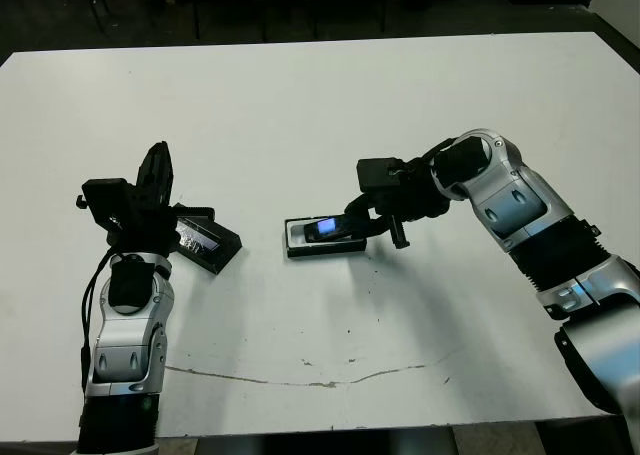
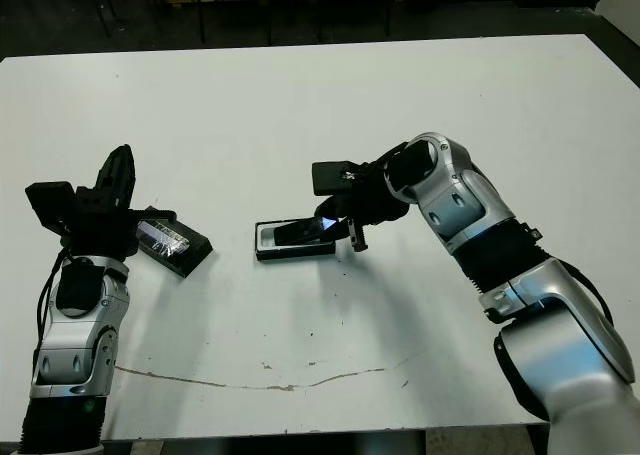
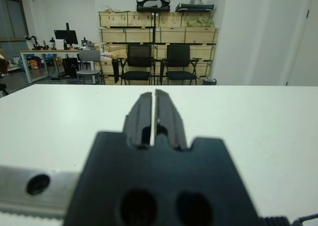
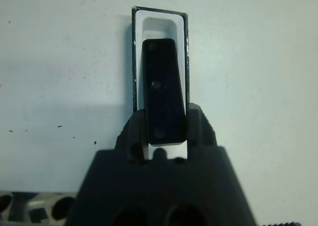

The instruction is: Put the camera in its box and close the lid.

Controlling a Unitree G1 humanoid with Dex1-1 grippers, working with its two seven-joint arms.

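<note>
The right gripper's two black fingers (image 4: pixel 164 136) hide the near end of the white-lined shallow black tray (image 4: pixel 160 18) — contact with the slim black bar-shaped camera (image 4: pixel 161 87) probably exists, unconfirmed. The flat black cover with pale strip (image 1: pixel 205 240) is partly hidden behind the left arm.

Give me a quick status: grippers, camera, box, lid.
Right gripper shut on the camera, holding it over the white-lined box. Left gripper shut, empty, raised. Lid off, lying on the table by the left arm. Nothing in the way.
</note>
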